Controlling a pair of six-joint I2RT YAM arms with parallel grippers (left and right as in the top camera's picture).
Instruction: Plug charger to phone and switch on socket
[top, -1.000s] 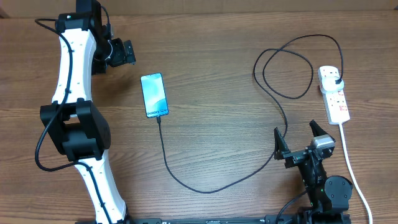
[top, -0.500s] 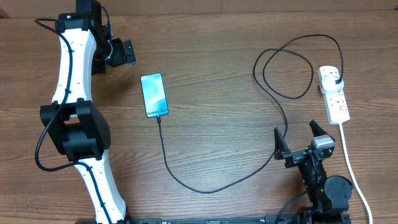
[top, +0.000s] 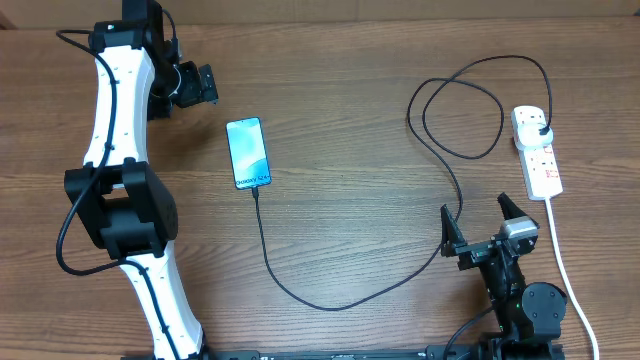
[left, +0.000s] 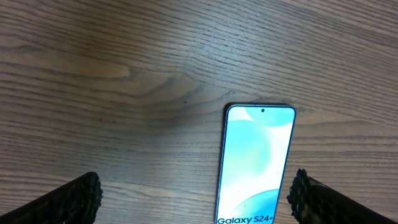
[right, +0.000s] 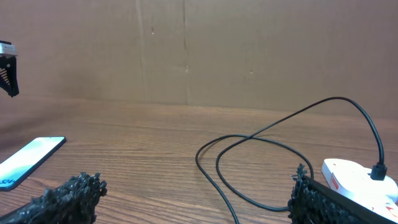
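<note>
The phone (top: 248, 153) lies flat left of centre with its light-blue screen lit; the left wrist view shows the phone (left: 255, 163) just inside the right fingertip. The charger (top: 330, 304), a thin black cable, runs from the phone's near end in a long curve, loops at the back right, and ends in a black plug (top: 541, 127) seated in the socket (top: 538, 157). My left gripper (top: 207, 85) hovers open beyond the phone's far left corner. Open too, my right gripper (top: 474, 222) sits near the front edge beside the cable (right: 249, 163), with the socket (right: 351, 176) to its right.
The socket's thick white cord (top: 562, 268) runs toward the front edge right of my right arm. A cardboard wall (right: 186, 50) closes the back of the table. My left arm (top: 115, 90) stretches along the left side.
</note>
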